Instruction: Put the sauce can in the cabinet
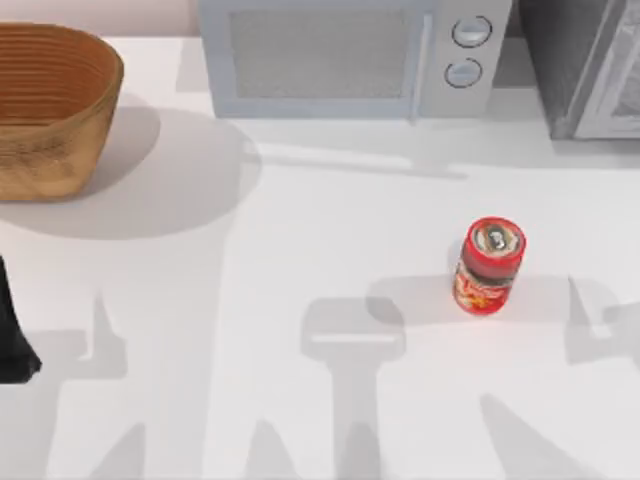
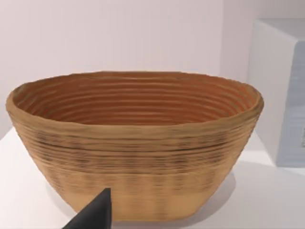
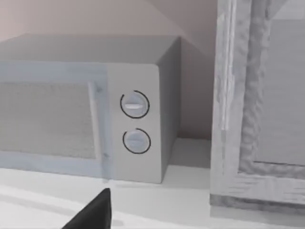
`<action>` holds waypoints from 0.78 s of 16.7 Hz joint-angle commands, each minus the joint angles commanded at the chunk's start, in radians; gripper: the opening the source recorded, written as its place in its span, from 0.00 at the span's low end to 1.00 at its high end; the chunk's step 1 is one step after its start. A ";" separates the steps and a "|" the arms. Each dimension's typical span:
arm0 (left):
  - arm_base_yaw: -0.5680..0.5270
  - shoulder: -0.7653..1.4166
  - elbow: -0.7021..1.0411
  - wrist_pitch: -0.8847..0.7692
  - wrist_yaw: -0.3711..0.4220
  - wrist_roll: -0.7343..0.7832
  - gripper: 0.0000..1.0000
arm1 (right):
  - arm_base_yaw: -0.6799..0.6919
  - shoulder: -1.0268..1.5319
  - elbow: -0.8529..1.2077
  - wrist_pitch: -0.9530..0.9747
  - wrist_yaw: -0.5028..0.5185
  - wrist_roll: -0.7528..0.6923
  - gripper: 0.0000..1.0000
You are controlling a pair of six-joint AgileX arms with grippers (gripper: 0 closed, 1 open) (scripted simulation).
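Fingers' spread on either gripper: cannot tell.
Red-labelled sauce can (image 1: 489, 265) stands upright before the grey speckled cabinet (image 1: 585, 65).

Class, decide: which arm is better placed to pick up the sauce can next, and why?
Probably the right arm: the sauce can stands right of centre, near the cabinet at the back right. The left arm sits at the far left edge.

Basket (image 1: 50, 105) rear left, microwave (image 1: 340, 55) rear centre, cabinet (image 1: 590, 65) rear right, sauce can (image 1: 489, 266) front.
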 joint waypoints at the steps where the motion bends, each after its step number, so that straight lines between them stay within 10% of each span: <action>1: 0.000 0.000 0.000 0.000 0.000 0.000 1.00 | -0.004 0.072 0.028 0.043 -0.051 0.004 1.00; 13: 0.000 0.000 0.000 0.000 0.000 0.000 1.00 | -0.094 1.198 0.447 0.698 -0.776 -0.037 1.00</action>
